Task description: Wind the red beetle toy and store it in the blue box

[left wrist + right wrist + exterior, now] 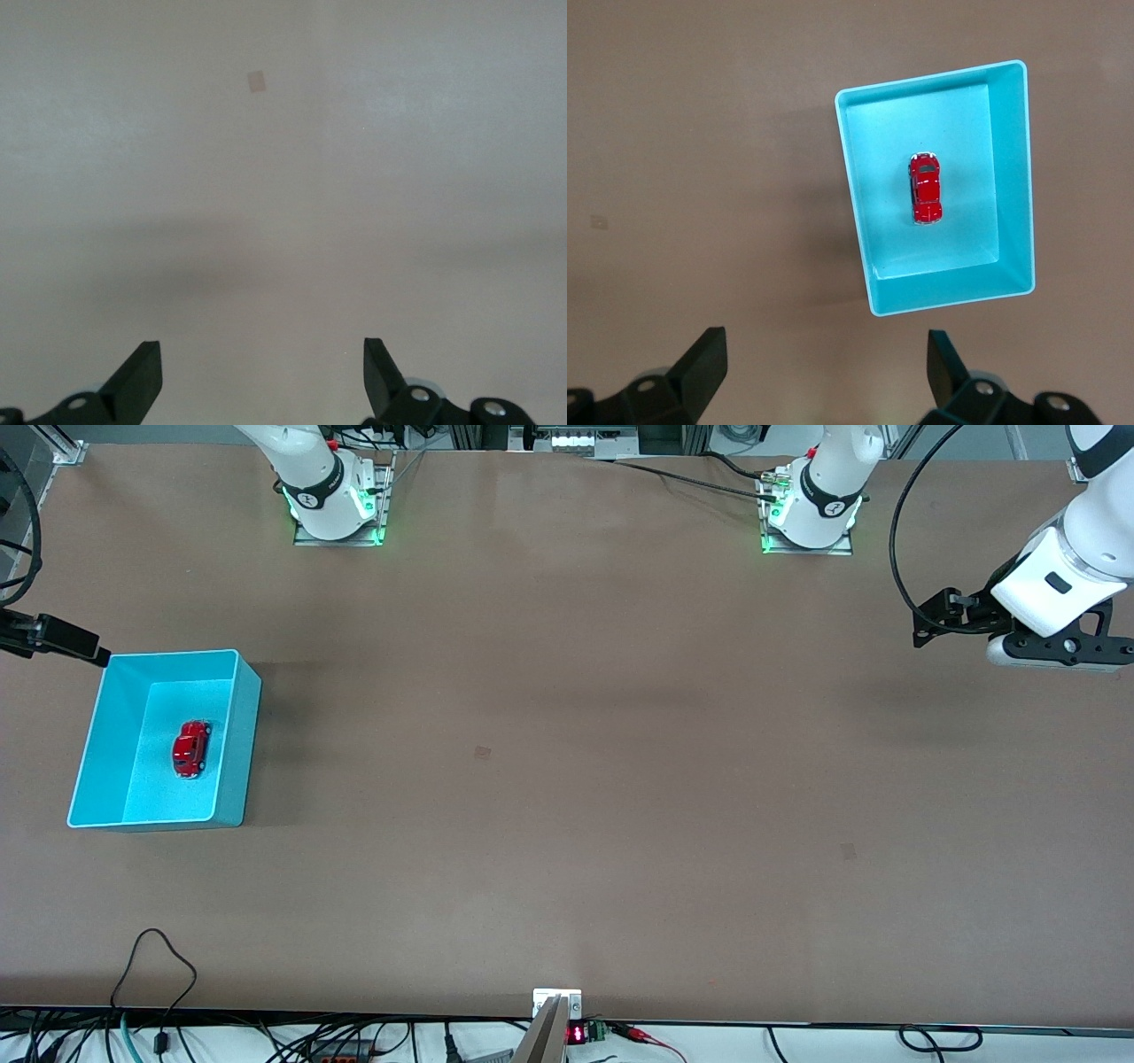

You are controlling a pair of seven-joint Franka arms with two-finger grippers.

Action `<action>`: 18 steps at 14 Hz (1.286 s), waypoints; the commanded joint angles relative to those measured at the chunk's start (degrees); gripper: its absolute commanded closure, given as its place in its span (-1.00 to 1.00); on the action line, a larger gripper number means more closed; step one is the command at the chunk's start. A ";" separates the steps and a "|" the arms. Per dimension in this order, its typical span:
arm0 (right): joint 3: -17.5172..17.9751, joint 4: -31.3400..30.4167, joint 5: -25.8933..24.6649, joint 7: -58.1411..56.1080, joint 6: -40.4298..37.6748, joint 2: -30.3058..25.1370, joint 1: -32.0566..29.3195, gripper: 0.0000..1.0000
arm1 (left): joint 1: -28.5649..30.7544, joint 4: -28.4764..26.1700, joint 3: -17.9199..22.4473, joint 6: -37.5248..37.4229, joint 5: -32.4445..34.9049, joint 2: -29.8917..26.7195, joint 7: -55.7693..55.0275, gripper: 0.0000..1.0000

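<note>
The red beetle toy (pixel 190 748) lies on the floor of the blue box (pixel 239 744), which stands toward the right arm's end of the table. The right wrist view shows the toy (pixel 925 189) in the middle of the box (pixel 952 288). My right gripper (pixel 84 645) hangs over the table beside the box's corner, open and empty; its fingers (pixel 827 335) stand wide apart. My left gripper (pixel 930 615) is up over the left arm's end of the table, far from the box. It is open and empty (pixel 261 345), with only bare table under it.
Small tape marks lie on the brown tabletop, one (pixel 482 752) near the middle and another (pixel 848 851) nearer the front camera. A loose cable (pixel 155 957) loops onto the table's near edge. The arm bases (pixel 337 505) stand along the table's edge farthest from the front camera.
</note>
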 commanded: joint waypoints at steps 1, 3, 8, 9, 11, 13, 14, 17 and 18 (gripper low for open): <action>1.19 -9.23 -0.82 -1.68 6.28 -6.60 -0.75 -1.00 | 0.22 1.29 -0.20 -1.09 -0.37 0.51 -0.40 -1.00; 1.19 -10.40 -0.82 -2.84 7.19 -7.85 -0.66 -1.00 | 0.22 1.20 -0.20 -1.09 -0.37 0.51 -0.40 -1.00; 2.33 -10.40 -0.64 -0.99 3.15 -9.78 -0.75 -1.00 | 0.31 1.20 -0.20 -1.09 -0.37 0.51 -0.40 -1.00; 2.24 -10.31 -0.73 -1.77 3.15 -9.87 -0.75 -1.00 | 0.23 1.20 -0.20 -1.09 -0.37 0.51 -0.40 -1.00; 2.33 -9.96 -0.73 -1.96 3.15 -9.87 -0.75 -1.00 | 0.31 1.20 -0.20 -1.09 -0.37 0.51 -0.40 -1.00; 2.33 -9.87 -0.64 -2.04 3.41 -9.96 -0.75 -1.00 | 0.22 1.20 -0.20 -1.09 -0.37 0.51 -0.40 -1.00; 2.33 -9.78 -0.64 -1.96 3.50 -9.96 -0.75 -1.00 | 0.31 1.20 -0.20 -1.09 -0.37 0.51 -0.40 -1.00; 2.33 -9.78 -0.55 -1.96 3.67 -9.96 -0.75 -1.00 | 0.23 1.20 -0.20 -1.09 -0.37 0.51 -0.40 -1.00; 2.33 -9.78 -0.55 -1.96 3.59 -9.96 -0.75 -1.00 | 0.22 1.20 -0.20 -1.09 -0.37 0.51 -0.40 -1.00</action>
